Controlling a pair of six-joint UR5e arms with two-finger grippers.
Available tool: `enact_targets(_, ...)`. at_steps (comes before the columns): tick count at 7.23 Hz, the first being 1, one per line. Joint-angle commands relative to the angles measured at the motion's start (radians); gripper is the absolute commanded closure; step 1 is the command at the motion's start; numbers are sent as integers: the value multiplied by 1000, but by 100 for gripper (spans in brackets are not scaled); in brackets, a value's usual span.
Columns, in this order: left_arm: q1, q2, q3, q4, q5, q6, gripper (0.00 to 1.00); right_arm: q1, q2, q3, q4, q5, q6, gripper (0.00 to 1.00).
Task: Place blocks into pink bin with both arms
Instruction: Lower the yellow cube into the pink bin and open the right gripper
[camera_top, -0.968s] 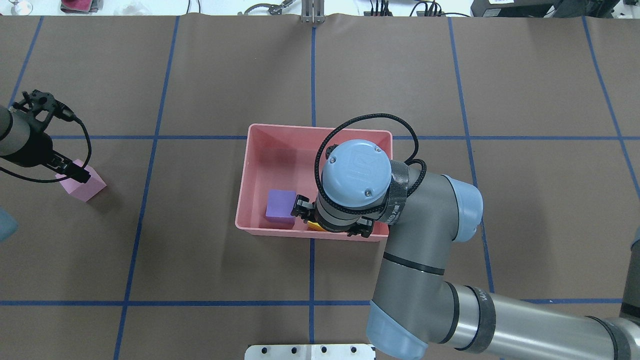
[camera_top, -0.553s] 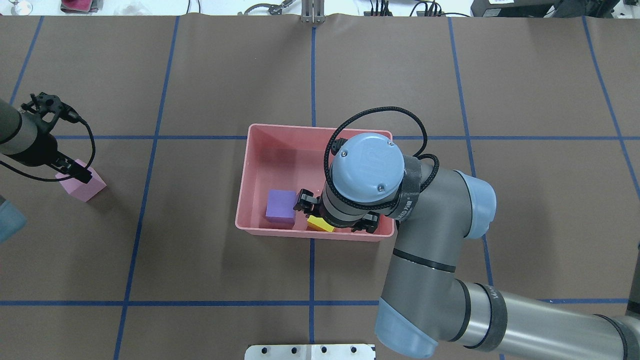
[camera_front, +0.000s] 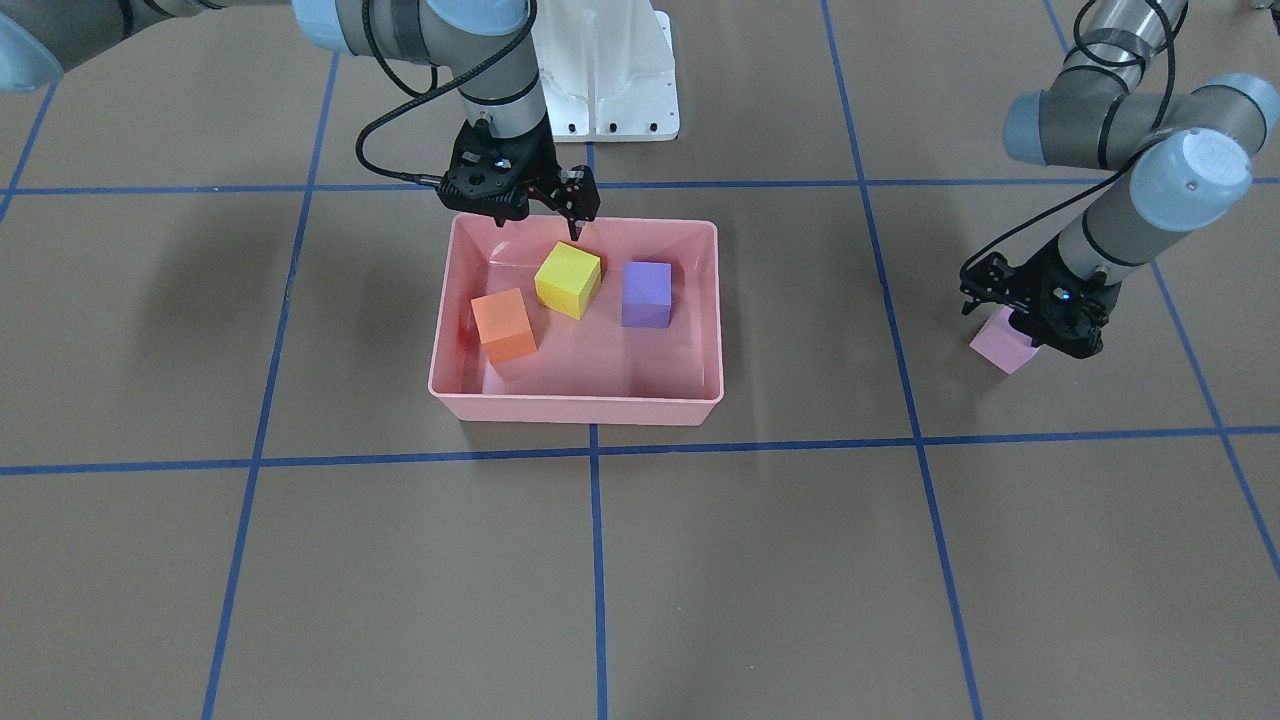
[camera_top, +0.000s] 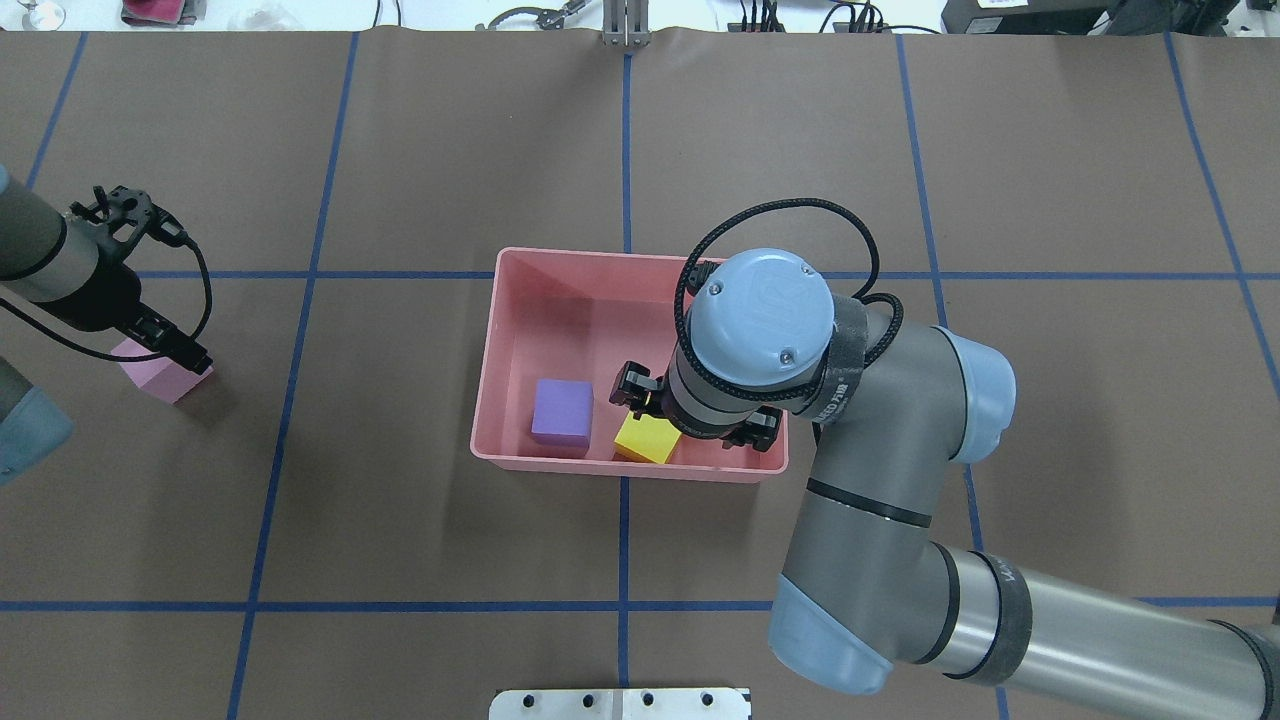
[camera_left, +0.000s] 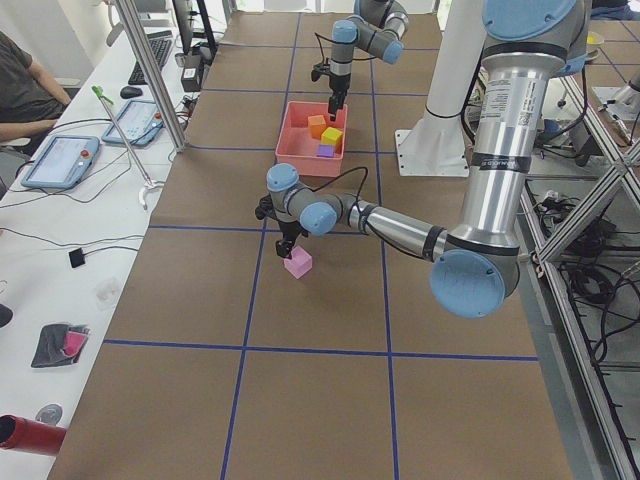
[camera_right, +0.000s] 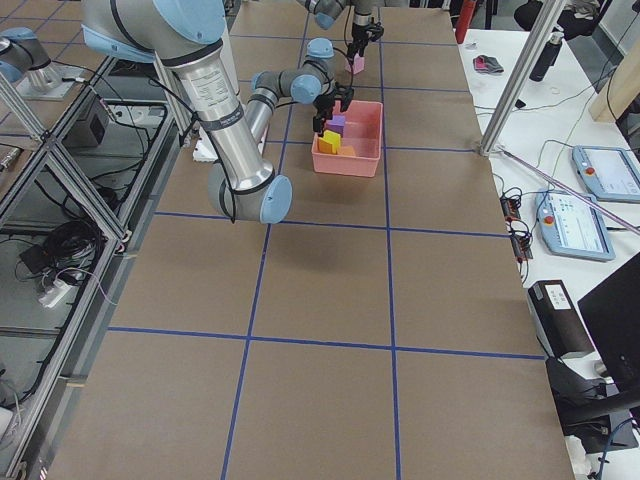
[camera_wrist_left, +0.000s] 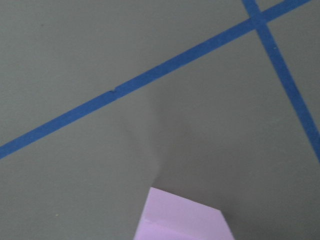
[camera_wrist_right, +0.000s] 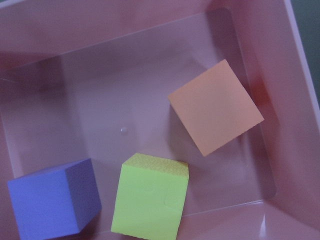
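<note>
From my remote station I take the clock directions from the front-facing view. The shallow salmon-pink plastic bin (camera_front: 575, 408) stands near the middle of the brown paper-covered surface (camera_front: 760, 560).

Three foam cubes lie on the floor of the bin:
- The orange foam cube (camera_front: 503, 323) is at 9 o'clock from the bin's centre, close to that side wall.
- The yellow foam cube (camera_front: 567, 279) is at about 12 o'clock and is turned askew to the walls.
- The purple foam cube (camera_front: 646, 293) is at about 2 o'clock.

In the right wrist view I see narrow gaps between all three, so they do not touch each other.

The right gripper (camera_front: 536, 222) hangs over the 12 o'clock edge of the bin, just above the yellow cube. Its jaws are spread apart and nothing is between them.

The light pink foam cube (camera_front: 1000, 347) sits on the surface, outside the bin and well apart from it, at 3 o'clock. The left gripper (camera_front: 1035, 325) is directly over this cube, very low, and it covers a part of it. The left wrist view shows only the cube's top at the bottom edge. The gripper's jaws are apart, not closed on the cube.
</note>
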Motion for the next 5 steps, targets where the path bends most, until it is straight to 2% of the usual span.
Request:
enact_targets(1,-7,1,-6,0,-5,90,1,38,-45,45,0,12,-20,1)
enact_targets(3,-44,3,-12,1,0,163,1,84,-108,64,2,12,-98,1)
enact_targets(4,-44,9,-9,3,43,165,1,122,-124,70,0,19,-162,1)
enact_targets(5,-36,7,8,6,70,156,1,169,-188,94,3,75,-249,1)
